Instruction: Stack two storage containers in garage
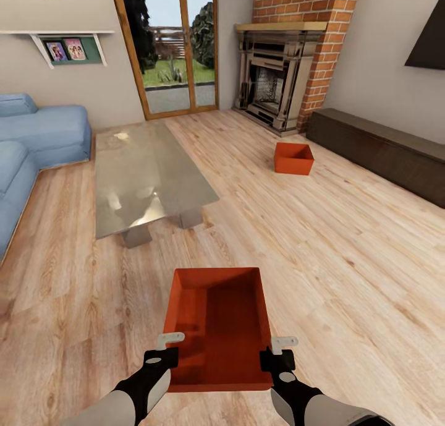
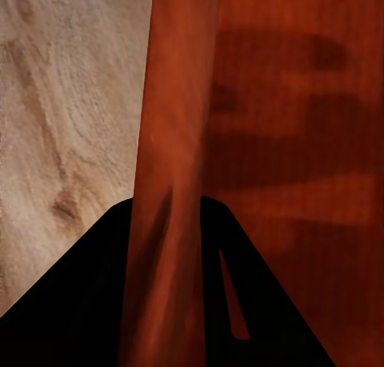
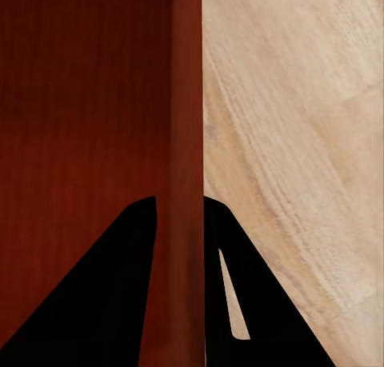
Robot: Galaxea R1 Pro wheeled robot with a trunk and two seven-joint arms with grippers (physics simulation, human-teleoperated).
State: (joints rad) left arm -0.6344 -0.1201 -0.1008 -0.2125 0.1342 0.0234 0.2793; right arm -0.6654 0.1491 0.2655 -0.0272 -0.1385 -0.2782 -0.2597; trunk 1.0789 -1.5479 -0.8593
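Looking down from the head, both grippers pinch the near container [image 1: 219, 327] by its side walls, left gripper [image 1: 165, 347] and right gripper [image 1: 278, 350], over the wood floor [image 1: 346, 253]; the second container [image 1: 294, 158] sits near the fireplace [image 1: 275, 80]. Left wrist: fingers [image 2: 88, 303] straddle a wall. Right wrist: fingers [image 3: 264, 303] likewise clamp a wall.

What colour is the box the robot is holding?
Orange-red all over. The storage container shows best in the head view, gripped on both side walls.
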